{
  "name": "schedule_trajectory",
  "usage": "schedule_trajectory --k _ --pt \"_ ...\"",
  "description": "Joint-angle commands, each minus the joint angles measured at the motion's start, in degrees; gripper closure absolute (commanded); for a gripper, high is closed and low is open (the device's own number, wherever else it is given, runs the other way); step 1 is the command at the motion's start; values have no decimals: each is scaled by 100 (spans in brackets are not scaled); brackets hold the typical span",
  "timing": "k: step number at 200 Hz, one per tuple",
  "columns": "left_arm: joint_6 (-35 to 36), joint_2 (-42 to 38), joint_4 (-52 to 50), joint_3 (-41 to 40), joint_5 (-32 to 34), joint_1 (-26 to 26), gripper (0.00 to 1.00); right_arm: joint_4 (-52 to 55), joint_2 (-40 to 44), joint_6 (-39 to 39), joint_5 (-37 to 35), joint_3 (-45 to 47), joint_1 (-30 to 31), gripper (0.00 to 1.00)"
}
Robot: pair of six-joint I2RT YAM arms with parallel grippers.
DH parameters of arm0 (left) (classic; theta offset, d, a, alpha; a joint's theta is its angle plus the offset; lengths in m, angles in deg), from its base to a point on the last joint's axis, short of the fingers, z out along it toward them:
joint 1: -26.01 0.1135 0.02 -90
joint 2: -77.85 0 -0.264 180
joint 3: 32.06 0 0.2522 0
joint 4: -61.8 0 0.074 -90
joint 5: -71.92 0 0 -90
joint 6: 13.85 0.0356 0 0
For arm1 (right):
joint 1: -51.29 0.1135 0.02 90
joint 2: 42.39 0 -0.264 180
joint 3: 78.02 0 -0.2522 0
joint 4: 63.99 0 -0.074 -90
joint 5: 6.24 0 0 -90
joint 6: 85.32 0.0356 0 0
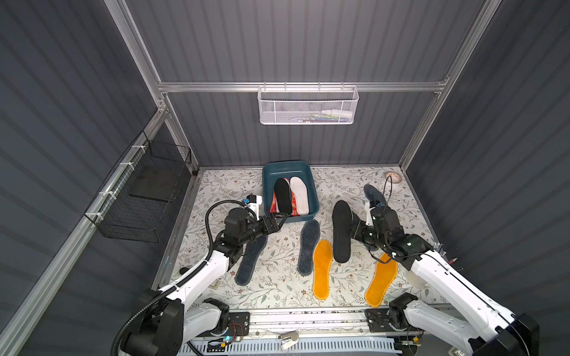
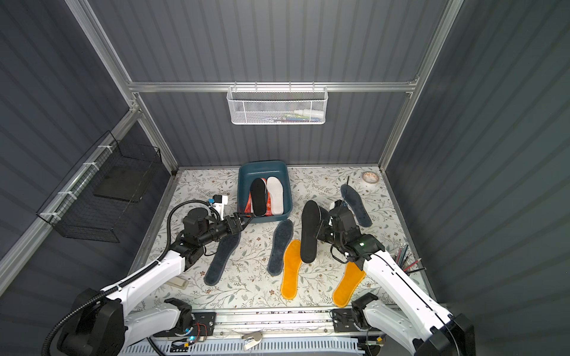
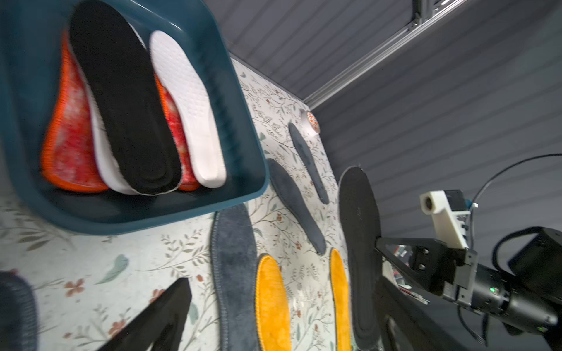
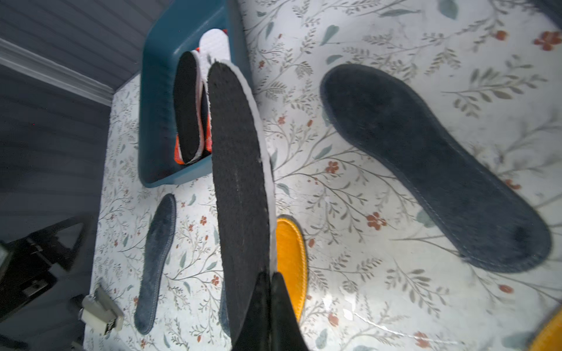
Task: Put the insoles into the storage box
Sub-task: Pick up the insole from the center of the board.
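Right of box (image 1: 287, 169), above table (image 1: 277, 286): right gripper (image 1: 352, 229) clenched on long edge of black insole (image 1: 340, 234), one end toward box. Same grip in right wrist view: fingertips (image 4: 284, 307) pressed together on insole edge. At box's near left corner: left gripper (image 1: 279, 222) released, jaws spread, holding nothing. Inside box: second black insole (image 1: 283, 197) on top, white insole (image 1: 299, 194) beside it, red-orange insoles (image 1: 272, 206) beneath. Flat on table: three grey insoles (image 1: 309, 246), two yellow insoles (image 1: 322, 268); one yellow partly hidden by black insole in right wrist view.
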Motion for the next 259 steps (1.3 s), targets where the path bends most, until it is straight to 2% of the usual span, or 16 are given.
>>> schedule_trajectory --k 1,74,152,178,204,221,234,259 --pt "-202 30 656 -37 -594 -31 6 -661 -318 -38 193 -336 264 100" --pt "-460 416 1193 -56 -797 -83 7 -1742 -1493 68 560 -1132 1010 100" --pt "-457 586 1309 -7 -847 -146 9 -2327 -2075 318 942 -1433 1437 100" --pt "-464 646 1329 22 -837 -149 13 -2454 -2214 399 1093 -1466 1529 100" --pt "-542 648 1398 37 -730 -153 26 -2496 -2292 427 1210 -1462 1589 100" --pt "-596 630 1482 54 -698 -142 38 -2526 -2307 457 1257 -1415 1611 100" --pt "-627 623 1520 79 -694 -149 55 -2589 -2286 496 1287 -1338 1622 100" --pt "-680 628 1581 112 -685 -144 100 -2671 -2207 513 1280 -1206 1620 100"
